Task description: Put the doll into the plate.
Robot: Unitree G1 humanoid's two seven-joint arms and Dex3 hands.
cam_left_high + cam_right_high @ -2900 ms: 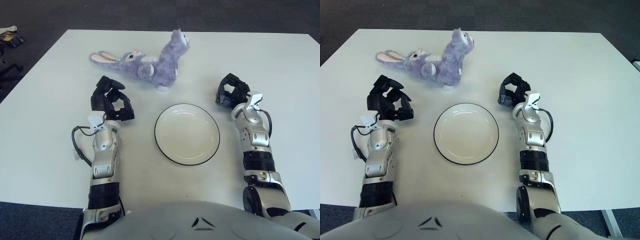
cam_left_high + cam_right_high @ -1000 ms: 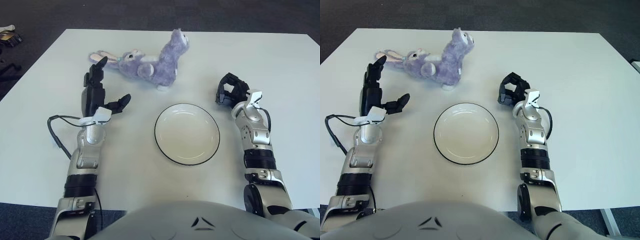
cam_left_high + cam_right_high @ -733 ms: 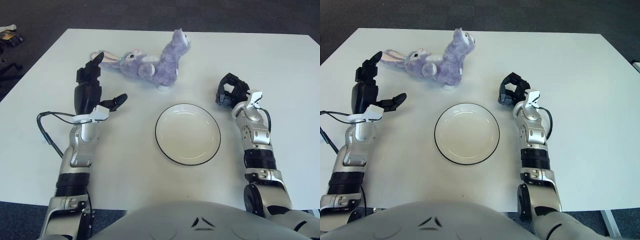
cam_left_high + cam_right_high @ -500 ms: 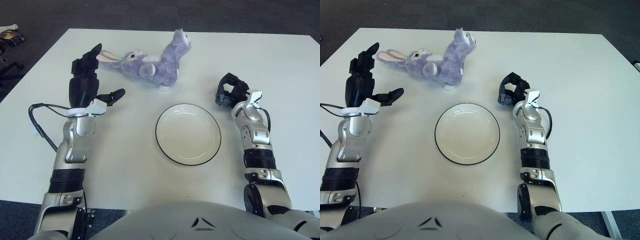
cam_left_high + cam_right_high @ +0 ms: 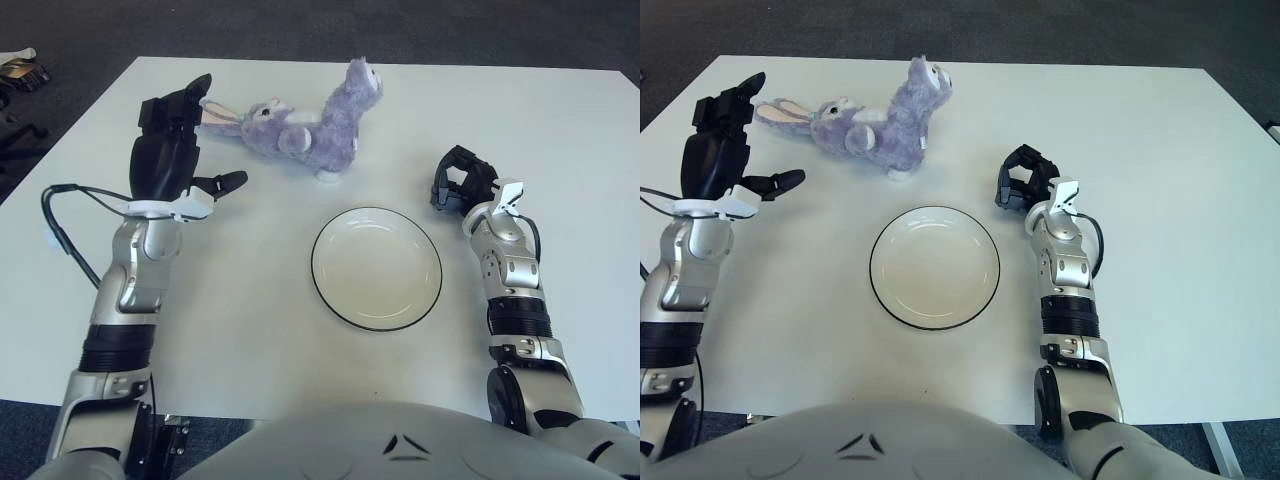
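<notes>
Left hand [image 5: 168, 160] hovers spread beside the doll [image 5: 298, 124]; right hand [image 5: 462, 186] rests curled on the bench [image 5: 560, 140] near the plate [image 5: 376, 268].

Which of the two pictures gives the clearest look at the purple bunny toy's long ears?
The right eye view: the purple bunny toy has both ears lying in plain sight beside the raised, open left hand. In the left eye view that hand's fingers overlap the ear tips, so less shows.

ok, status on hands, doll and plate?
Left hand open, raised beside the purple plush bunny, not touching. Right hand curled, parked right of the white black-rimmed plate. Plate empty, nothing between.
</notes>
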